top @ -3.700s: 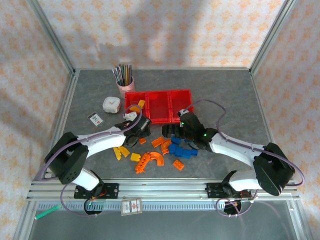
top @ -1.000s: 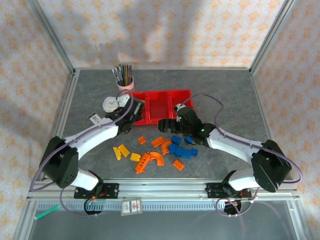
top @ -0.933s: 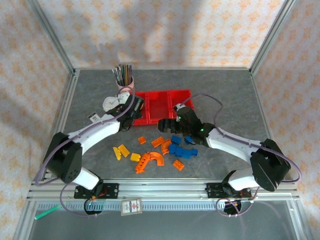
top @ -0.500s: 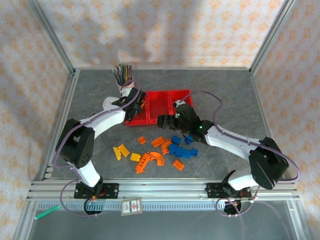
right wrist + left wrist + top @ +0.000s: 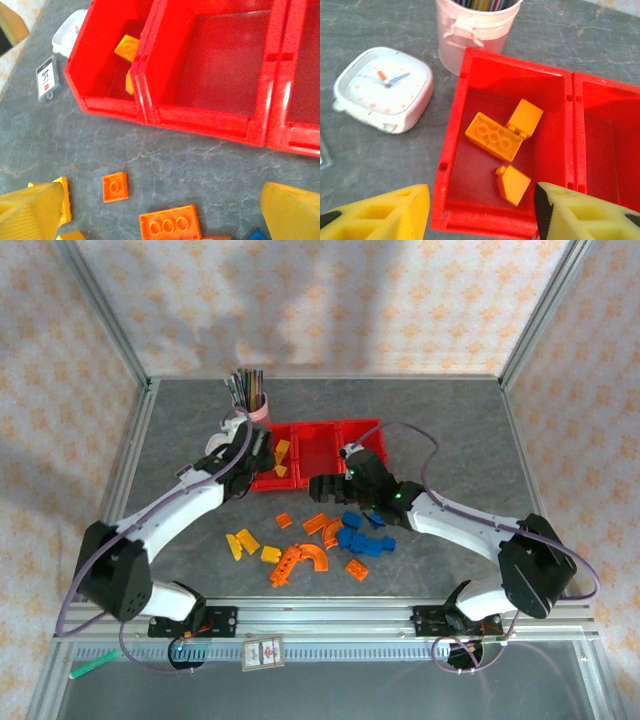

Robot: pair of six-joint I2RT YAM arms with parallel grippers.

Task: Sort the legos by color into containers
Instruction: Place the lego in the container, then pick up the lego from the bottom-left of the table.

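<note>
Grey marbled table (image 5: 450,430) sits inside patterned walls. On it, the left gripper (image 5: 255,455) has swung away from the loose pile to the left end of the red bins (image 5: 330,424). Its fingers were pinched together a second ago and now stand apart with nothing between them. The right gripper (image 5: 325,486) stays spread wide and empty, just near of the bins. A pink cup (image 5: 255,410) stands at the bins' far left corner, and a white clock (image 5: 382,90) lies to their left. Three yellow legos (image 5: 495,136) lie in the left bin, up from two earlier. The orange arch (image 5: 300,558), blue blocks (image 5: 360,540) and yellow blocks (image 5: 245,540) remain loose on the near side.
</note>
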